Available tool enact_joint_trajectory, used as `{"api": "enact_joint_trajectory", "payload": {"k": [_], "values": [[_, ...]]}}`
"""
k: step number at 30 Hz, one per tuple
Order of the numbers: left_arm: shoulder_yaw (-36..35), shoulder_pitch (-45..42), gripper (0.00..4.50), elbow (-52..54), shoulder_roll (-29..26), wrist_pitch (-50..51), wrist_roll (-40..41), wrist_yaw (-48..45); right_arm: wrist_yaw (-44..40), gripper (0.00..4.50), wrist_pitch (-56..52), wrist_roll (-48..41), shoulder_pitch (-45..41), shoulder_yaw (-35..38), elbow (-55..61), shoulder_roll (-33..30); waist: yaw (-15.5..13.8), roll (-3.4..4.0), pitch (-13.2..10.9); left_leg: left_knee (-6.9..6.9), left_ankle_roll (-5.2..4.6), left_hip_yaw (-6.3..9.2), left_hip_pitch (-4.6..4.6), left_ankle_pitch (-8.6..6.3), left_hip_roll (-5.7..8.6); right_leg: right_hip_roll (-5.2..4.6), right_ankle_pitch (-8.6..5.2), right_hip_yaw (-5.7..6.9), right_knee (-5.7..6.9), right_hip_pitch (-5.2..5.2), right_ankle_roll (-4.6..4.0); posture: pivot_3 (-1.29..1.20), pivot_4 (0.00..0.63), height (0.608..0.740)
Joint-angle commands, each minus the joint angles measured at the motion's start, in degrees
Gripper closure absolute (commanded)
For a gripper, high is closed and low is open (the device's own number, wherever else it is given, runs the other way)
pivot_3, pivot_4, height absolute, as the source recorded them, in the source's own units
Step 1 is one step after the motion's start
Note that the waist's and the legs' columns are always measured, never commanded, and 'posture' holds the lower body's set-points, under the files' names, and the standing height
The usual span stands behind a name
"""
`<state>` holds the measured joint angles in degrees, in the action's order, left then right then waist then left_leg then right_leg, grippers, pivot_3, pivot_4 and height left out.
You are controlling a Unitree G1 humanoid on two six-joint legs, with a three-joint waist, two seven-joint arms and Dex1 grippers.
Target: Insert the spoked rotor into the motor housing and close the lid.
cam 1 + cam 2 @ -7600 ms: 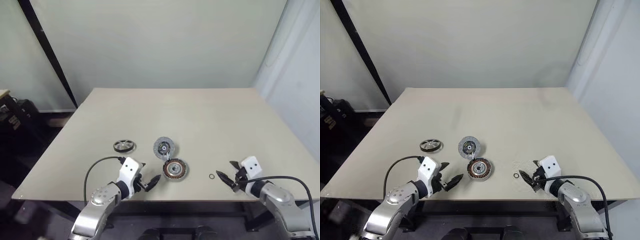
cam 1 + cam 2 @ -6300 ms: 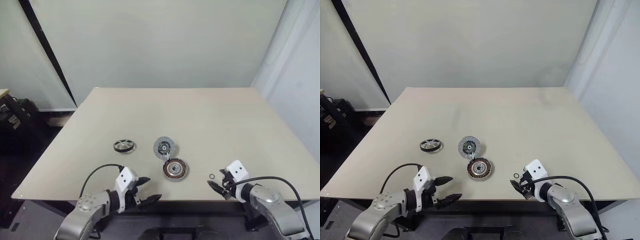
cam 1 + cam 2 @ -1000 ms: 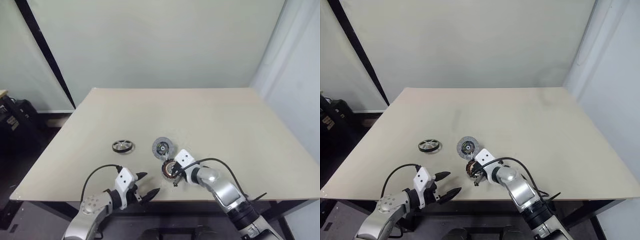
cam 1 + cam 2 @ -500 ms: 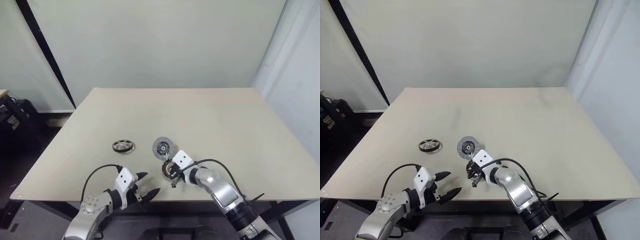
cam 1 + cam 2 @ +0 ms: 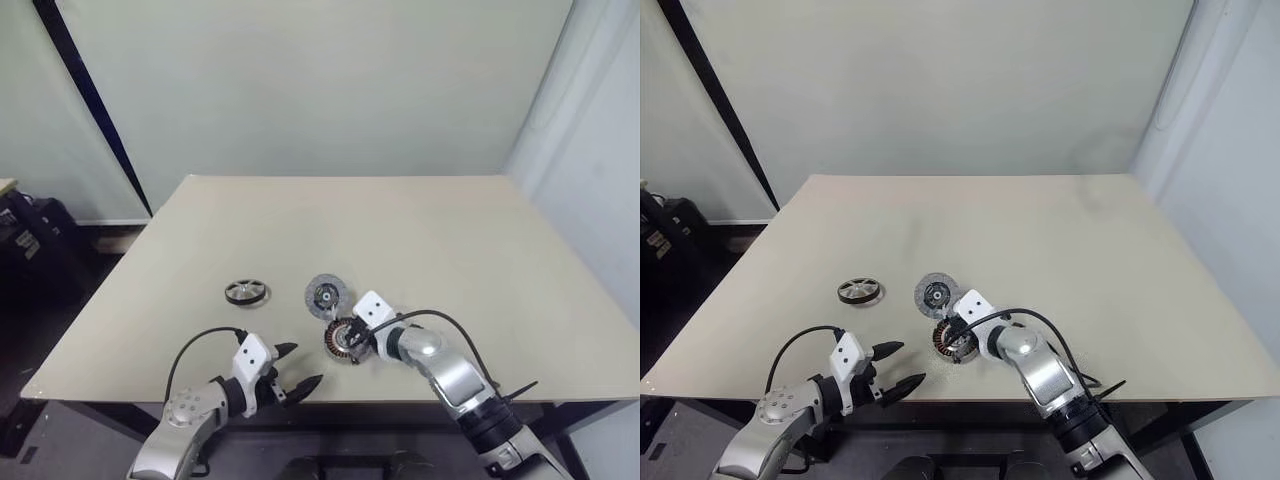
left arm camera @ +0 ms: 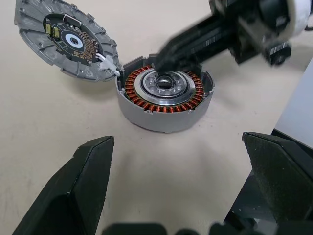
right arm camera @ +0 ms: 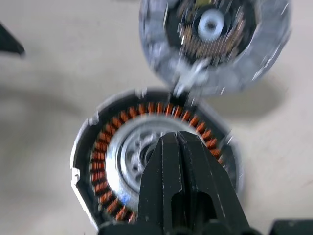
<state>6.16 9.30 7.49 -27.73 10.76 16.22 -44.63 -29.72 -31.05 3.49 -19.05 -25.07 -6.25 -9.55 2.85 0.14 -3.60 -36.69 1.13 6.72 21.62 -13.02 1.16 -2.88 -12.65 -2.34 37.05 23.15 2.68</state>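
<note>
The motor housing (image 6: 165, 100) has a ring of copper-orange windings around a silver centre, inside a pale grey metal wall. The lid (image 6: 68, 41) is grey with a dark, copper-flecked middle. The spoked rotor (image 5: 247, 292) is silver with a black rim. The counter (image 5: 420, 240) is plain beige.
</note>
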Motion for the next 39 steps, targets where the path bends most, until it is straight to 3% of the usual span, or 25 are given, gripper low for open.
{"api": "enact_joint_trajectory", "payload": {"k": [1,18,22,24,39], "values": [[-0.3,-0.6,0.0,1.8,-0.2,-0.2,-0.2,0.0,0.4,4.46,0.7,0.8,0.0,-0.2,-0.4,0.1,0.0,0.0,0.0,0.0,0.0,0.0,-0.01,0.0,0.0,0.0,0.0,0.0,0.0,-0.01,0.0,0.0,0.0,0.74],[0.2,-1.4,0.0,1.3,-0.3,0.2,-0.4,-0.6,-2.8,4.46,-2.9,1.7,-1.8,-1.2,7.0,-2.8,0.0,0.0,0.0,-0.03,0.0,0.0,0.01,0.0,0.0,0.0,0.0,0.0,0.0,-0.02,0.0,0.0,0.0,0.74],[0.5,-1.7,0.0,1.0,-0.1,0.1,-0.5,-0.7,-1.8,3.58,-3.4,2.2,-1.4,-1.6,7.7,-2.9,0.0,0.0,0.0,-0.02,0.0,0.01,0.0,0.0,0.0,0.0,0.0,0.01,0.0,-0.02,0.0,0.0,0.0,0.74],[0.6,-1.8,0.0,1.0,0.0,0.1,-0.4,-0.7,-1.8,2.89,-3.5,2.2,-1.2,-1.8,7.7,-3.0,0.0,0.0,0.0,-0.03,0.0,0.01,0.0,0.0,0.0,0.0,0.0,0.01,0.0,-0.01,0.0,0.0,0.0,0.74],[0.2,-1.0,0.0,1.3,-0.5,-0.2,-0.4,-0.8,0.6,2.89,-4.2,2.1,-1.4,-1.9,2.7,-1.5,0.0,-0.01,0.0,-0.02,0.0,0.0,0.0,0.0,0.0,0.0,0.0,0.0,0.0,-0.01,0.0,0.0,0.0,0.74]]}}
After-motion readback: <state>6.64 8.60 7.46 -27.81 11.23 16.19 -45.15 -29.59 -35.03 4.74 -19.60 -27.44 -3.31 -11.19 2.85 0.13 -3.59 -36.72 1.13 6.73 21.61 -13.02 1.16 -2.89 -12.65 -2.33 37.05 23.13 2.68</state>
